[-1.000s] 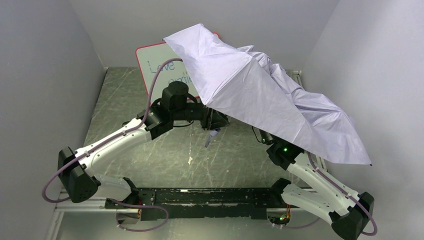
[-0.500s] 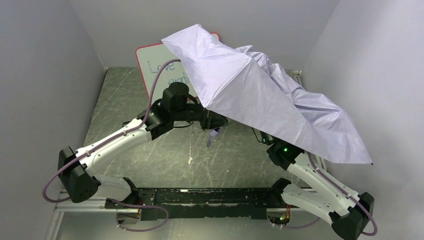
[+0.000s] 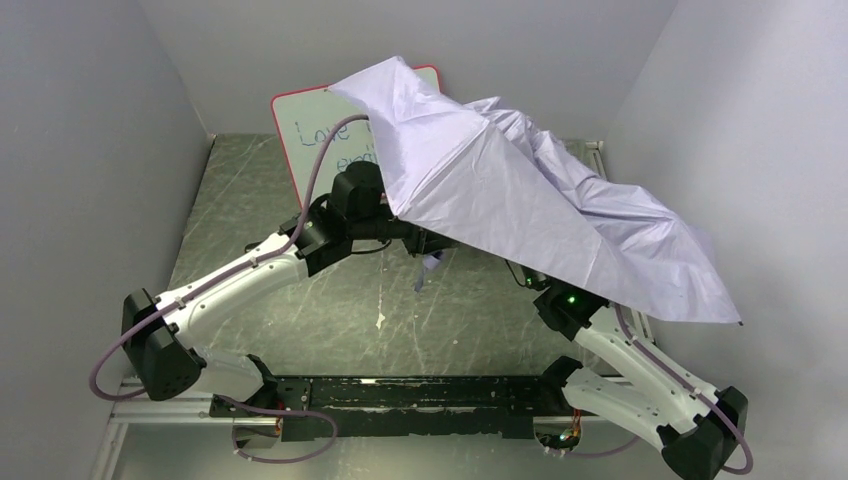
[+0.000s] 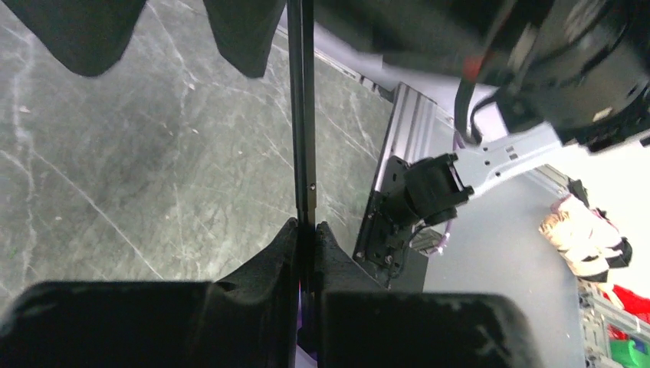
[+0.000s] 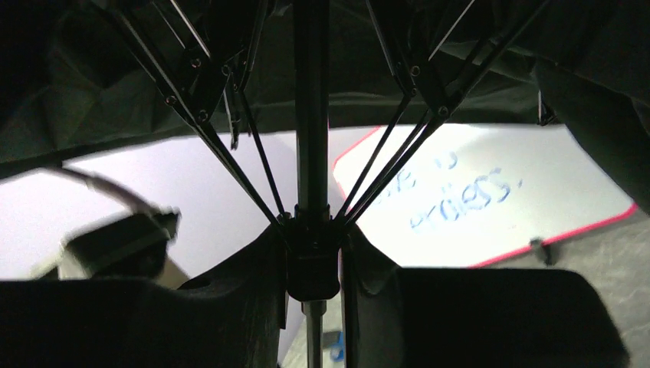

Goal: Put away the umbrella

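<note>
The umbrella (image 3: 540, 210) is open, its pale lavender canopy tilted over the middle and right of the table. My left gripper (image 4: 306, 226) is shut on the thin black shaft (image 4: 300, 115). In the top view it reaches under the canopy's near edge (image 3: 430, 243), where a lavender strap (image 3: 428, 270) dangles. My right gripper (image 5: 313, 238) is shut on the black runner (image 5: 312, 261), where the ribs (image 5: 207, 123) fan out from the shaft (image 5: 310, 115). From above, the canopy hides the right gripper.
A red-framed whiteboard (image 3: 320, 130) with blue writing leans against the back wall, also seen in the right wrist view as the whiteboard (image 5: 475, 199). Grey walls close in on the left, back and right. An aluminium rail (image 4: 410, 123) edges the scratched tabletop (image 3: 250, 200).
My left gripper has shut on the shaft and pushed slightly back and right under the canopy. The canopy's left edge has shifted right. The right arm has stayed put.
</note>
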Robot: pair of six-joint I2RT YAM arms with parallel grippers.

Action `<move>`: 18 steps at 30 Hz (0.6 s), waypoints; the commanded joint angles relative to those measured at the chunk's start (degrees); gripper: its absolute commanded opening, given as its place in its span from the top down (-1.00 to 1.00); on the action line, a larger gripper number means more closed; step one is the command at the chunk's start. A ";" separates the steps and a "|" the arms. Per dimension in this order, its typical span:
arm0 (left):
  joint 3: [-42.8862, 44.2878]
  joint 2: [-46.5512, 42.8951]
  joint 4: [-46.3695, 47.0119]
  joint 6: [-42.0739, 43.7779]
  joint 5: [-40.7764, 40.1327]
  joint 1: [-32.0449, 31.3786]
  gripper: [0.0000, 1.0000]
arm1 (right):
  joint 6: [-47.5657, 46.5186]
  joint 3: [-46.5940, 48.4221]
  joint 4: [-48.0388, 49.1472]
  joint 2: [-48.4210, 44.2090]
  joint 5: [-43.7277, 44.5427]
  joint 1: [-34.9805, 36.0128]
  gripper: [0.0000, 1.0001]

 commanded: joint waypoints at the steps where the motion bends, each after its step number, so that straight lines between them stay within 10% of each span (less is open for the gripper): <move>1: 5.28 0.26 4.43 0.41 -4.41 -0.16 0.90 | 7.67 -6.31 -0.90 0.76 -10.27 1.20 1.00; 15: 5.08 1.28 6.19 0.57 -3.22 -0.07 0.91 | 8.77 -6.65 -4.22 -1.79 -1.34 2.61 1.00; 18: 3.90 0.77 6.14 0.69 -2.11 -0.09 0.57 | 8.92 -5.93 -2.94 -1.79 1.90 2.56 1.00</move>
